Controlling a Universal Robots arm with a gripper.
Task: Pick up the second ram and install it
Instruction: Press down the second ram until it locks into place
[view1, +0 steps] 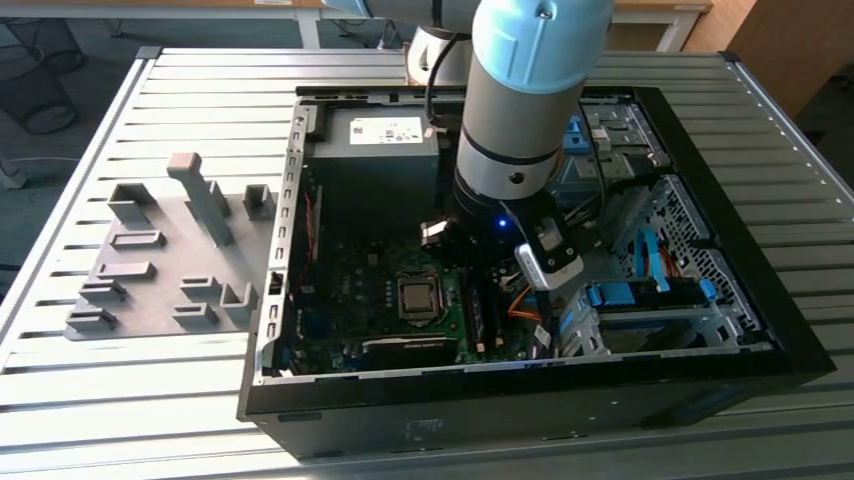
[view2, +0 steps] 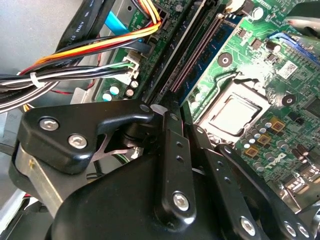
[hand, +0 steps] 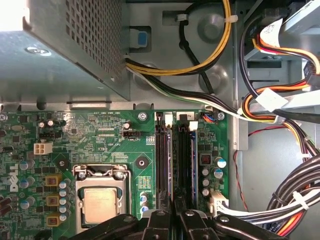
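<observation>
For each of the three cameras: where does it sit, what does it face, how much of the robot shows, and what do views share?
Exterior view: off the arm, raised, looking down on the open computer case on a slatted table; the arm reaches into the case.
First wrist view: on the arm, facing the motherboard and memory slots; the gripper shows at the edge.
Second wrist view: on the arm, close behind the gripper, looking along the slots.
All three share the processor socket.
</observation>
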